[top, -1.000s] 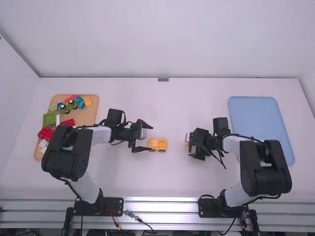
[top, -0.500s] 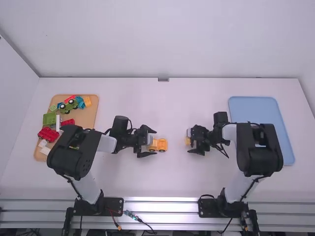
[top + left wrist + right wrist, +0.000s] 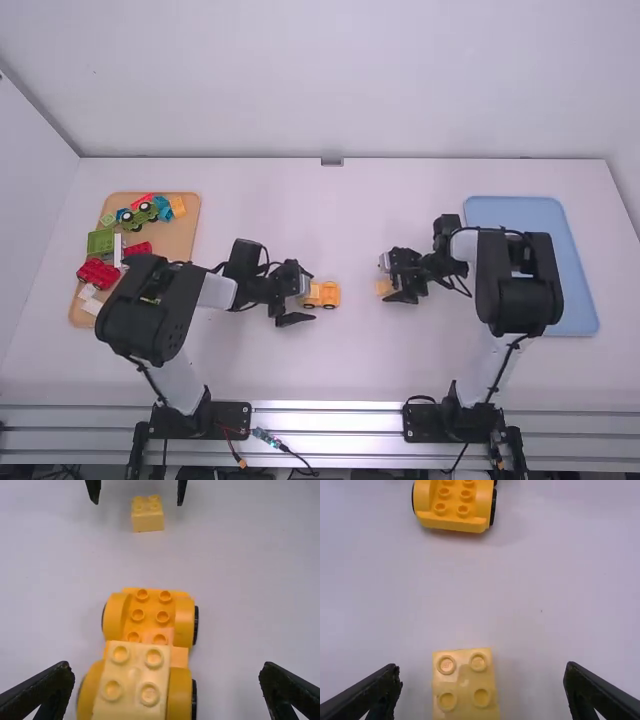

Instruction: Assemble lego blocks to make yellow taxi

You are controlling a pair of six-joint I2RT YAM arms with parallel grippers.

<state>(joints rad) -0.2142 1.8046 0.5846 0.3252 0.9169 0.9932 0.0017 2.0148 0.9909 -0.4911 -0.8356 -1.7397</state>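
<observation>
Count one white table (image 3: 345, 370), one tan tray (image 3: 185, 235) and one blue tray (image 3: 500, 212). Count one orange car base (image 3: 145, 617) and two pale yellow blocks (image 3: 465, 682), four studs on each: one on the base, one loose. At the tan tray, count one green wheeled vehicle (image 3: 139, 216), one large green block (image 3: 100, 242), one small light-green block (image 3: 108, 219), one orange block (image 3: 178, 206), three red pieces (image 3: 97, 272), at least two blue pieces (image 3: 162, 207) and at least two white pieces (image 3: 92, 306).

Place: robotics lab
Front: two white-and-black jointed robot arms (image 3: 145, 318) on silvery metal rails (image 3: 330, 422)
Behind: plain white wall (image 3: 330, 80)
</observation>
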